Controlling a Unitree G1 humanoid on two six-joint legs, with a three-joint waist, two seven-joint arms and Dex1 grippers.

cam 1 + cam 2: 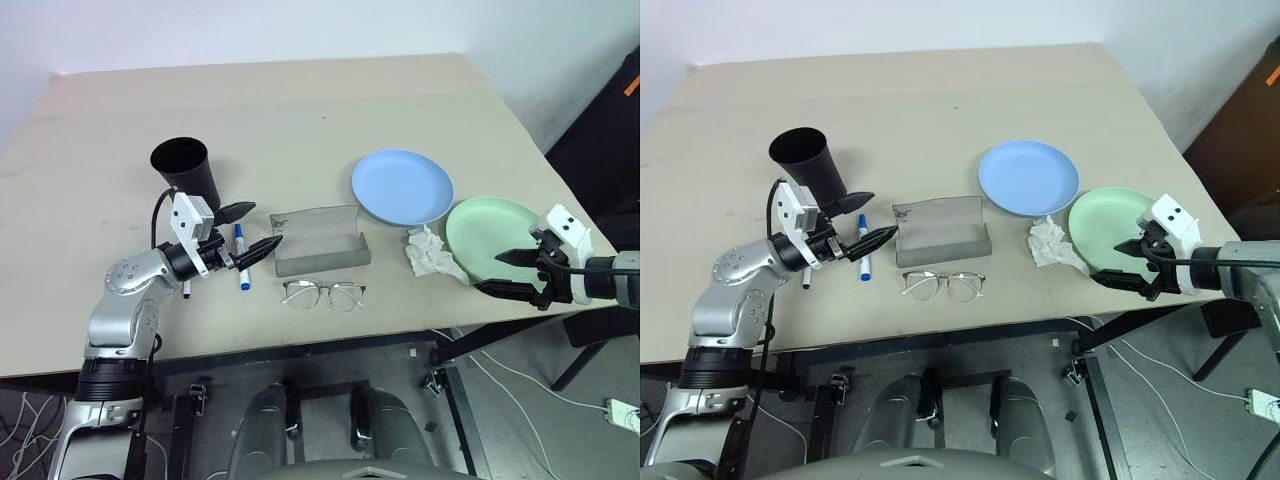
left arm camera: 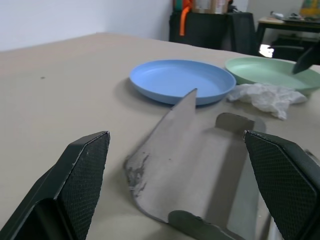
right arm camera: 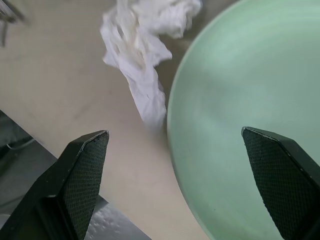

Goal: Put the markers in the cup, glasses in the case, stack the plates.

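The black cup (image 1: 187,170) stands upright at the table's left. Just right of it my left gripper (image 1: 250,230) hovers open, pointing at the open grey case (image 1: 320,240). Under that gripper lie two markers, the blue-capped one (image 1: 242,257) and the black-ended one (image 1: 186,290), mostly hidden by the arm. The glasses (image 1: 323,293) lie in front of the case. The light blue plate (image 1: 402,186) sits right of the case, the mint green plate (image 1: 490,232) to the right of it near the table's right front corner. My right gripper (image 1: 503,272) is open at the green plate's near rim.
A crumpled white tissue (image 1: 432,253) lies between the case and the green plate, touching the plate's rim. The table's front edge (image 1: 300,345) runs just below the glasses. A dark chair or cabinet (image 1: 600,130) stands off the table's right side.
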